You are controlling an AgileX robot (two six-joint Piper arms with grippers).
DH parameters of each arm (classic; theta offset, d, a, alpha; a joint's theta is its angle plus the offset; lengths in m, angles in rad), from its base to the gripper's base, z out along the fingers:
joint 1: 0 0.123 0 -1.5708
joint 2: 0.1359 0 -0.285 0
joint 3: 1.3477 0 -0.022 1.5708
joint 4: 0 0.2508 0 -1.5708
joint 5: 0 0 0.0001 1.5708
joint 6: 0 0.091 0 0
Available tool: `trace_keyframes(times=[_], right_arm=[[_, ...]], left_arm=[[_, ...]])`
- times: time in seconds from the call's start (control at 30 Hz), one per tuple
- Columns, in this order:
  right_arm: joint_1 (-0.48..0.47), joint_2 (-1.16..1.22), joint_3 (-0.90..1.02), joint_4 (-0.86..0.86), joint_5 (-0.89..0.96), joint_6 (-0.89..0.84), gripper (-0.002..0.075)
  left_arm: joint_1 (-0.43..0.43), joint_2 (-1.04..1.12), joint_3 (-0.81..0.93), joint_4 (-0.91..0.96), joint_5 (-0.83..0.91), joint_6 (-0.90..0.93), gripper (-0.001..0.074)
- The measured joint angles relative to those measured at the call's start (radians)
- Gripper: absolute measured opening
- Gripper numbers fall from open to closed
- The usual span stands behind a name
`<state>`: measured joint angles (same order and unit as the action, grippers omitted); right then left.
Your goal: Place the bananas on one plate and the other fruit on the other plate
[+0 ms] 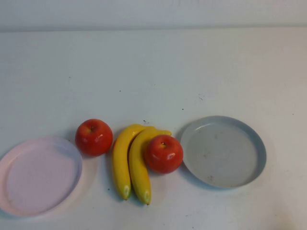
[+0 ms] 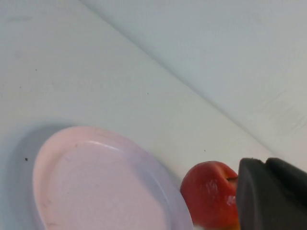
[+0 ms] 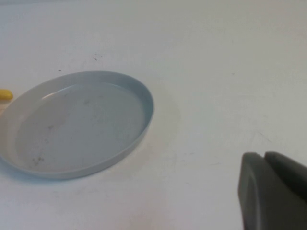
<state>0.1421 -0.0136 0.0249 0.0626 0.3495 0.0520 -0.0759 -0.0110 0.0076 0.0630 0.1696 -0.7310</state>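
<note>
A plain white counter (image 1: 153, 72) carries a pink plate (image 1: 38, 175) at left and a grey plate (image 1: 223, 151) at right, neither bearing any writing. Between them lie two bananas (image 1: 128, 162), one apple (image 1: 94, 137) left of them, another apple (image 1: 163, 153) touching their right side. Only a dark edge of the left gripper (image 2: 271, 196) and right gripper (image 3: 273, 191) shows in the wrist views; both are shut and empty.

Lab-style test bench: bare white tabletop (image 1: 153, 67), plain white backdrop, staged plastic-looking fruit.

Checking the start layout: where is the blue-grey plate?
High view: the blue-grey plate sits right of centre, just right of an apple leaning on the bananas.
</note>
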Motion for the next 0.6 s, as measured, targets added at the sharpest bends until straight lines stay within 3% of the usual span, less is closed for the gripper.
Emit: trace_keyframes(times=[0.17, 0.43, 0.6], right_arm=[[0.000, 0.000, 0.000, 0.000, 0.000, 0.000, -0.0017], [0.000, 0.000, 0.000, 0.000, 0.000, 0.000, -0.0017], [0.000, 0.000, 0.000, 0.000, 0.000, 0.000, -0.0017]], left_arm=[[0.000, 0.076, -0.202, -0.014, 0.249, 0.027, -0.0005], [0.000, 0.377, -0.561, -0.114, 0.658, 0.384, -0.0005], [0.000, 0.593, -0.700, -0.190, 0.844, 0.612, -0.0005]])
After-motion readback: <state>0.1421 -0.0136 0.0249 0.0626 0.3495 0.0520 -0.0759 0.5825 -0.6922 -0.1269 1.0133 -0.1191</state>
